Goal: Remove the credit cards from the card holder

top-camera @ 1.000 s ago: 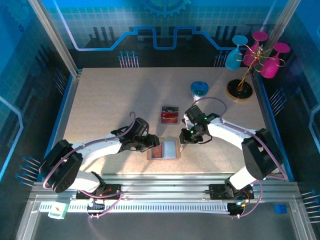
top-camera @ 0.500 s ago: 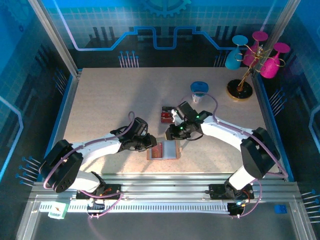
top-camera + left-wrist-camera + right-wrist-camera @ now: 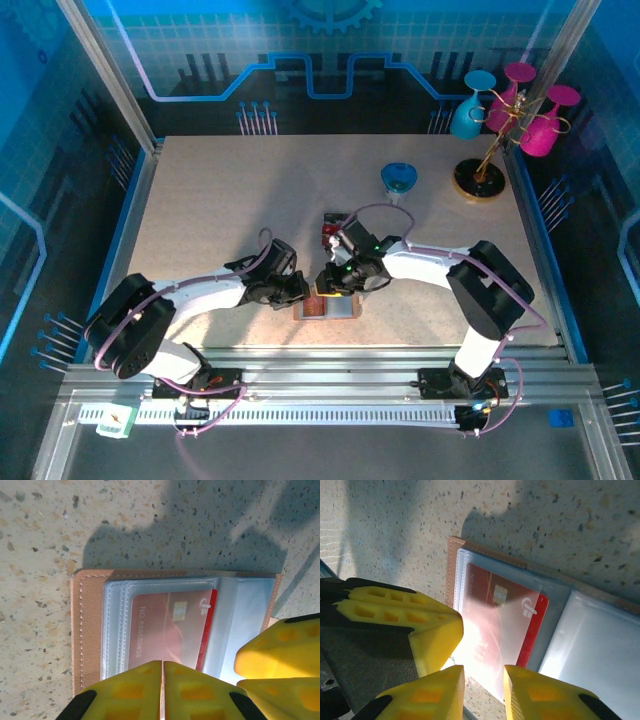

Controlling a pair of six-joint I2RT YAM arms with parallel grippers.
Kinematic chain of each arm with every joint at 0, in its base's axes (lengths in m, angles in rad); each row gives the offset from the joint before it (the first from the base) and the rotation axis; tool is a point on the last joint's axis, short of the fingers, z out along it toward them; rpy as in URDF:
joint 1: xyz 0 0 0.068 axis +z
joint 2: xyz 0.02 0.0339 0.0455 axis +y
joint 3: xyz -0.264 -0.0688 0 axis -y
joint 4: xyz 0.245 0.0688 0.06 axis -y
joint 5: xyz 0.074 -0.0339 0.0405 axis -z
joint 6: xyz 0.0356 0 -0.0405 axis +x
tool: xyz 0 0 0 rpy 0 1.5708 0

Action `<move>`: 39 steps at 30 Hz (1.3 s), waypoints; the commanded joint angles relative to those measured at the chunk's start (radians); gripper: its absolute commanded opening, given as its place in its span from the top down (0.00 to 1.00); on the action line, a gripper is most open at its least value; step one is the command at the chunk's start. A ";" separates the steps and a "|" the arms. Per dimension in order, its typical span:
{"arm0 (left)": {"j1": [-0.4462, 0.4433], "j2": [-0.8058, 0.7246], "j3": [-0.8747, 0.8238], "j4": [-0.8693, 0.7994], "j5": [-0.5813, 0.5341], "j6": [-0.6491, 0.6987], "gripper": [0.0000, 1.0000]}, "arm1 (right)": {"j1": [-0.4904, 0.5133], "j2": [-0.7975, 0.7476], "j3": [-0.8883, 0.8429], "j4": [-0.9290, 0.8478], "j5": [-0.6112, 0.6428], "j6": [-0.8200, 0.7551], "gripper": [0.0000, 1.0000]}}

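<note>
Right end effector (image 3: 483, 675) reached holder (image 3: 600, 645); wrist: red card (image 3: 532, 630)

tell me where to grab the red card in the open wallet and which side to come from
Take the red card by its bare red strip, the long edge sticking out of the clear sleeve toward the card holder fold. Come from the fold side and pull that way: the sleeve covers the rest and seems to open there.

The red credit card (image 3: 167, 630) lying in the card holder (image 3: 87, 630) is showing a printed line reading roughly "NO.88688838", beside a small white emblem (image 3: 205, 607).
</note>
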 commanded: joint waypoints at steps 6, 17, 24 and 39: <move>0.008 0.001 -0.015 -0.020 0.009 0.026 0.92 | 0.025 0.042 -0.016 0.041 -0.030 0.028 0.73; 0.007 -0.001 -0.033 -0.017 0.003 0.015 0.91 | 0.027 0.077 -0.023 0.036 -0.024 0.018 0.72; 0.008 0.001 -0.038 -0.021 -0.003 0.011 0.91 | 0.028 0.061 -0.026 -0.006 0.013 -0.003 0.70; 0.008 -0.008 -0.024 -0.056 -0.021 0.028 0.91 | 0.025 0.009 -0.017 -0.032 0.043 -0.010 0.69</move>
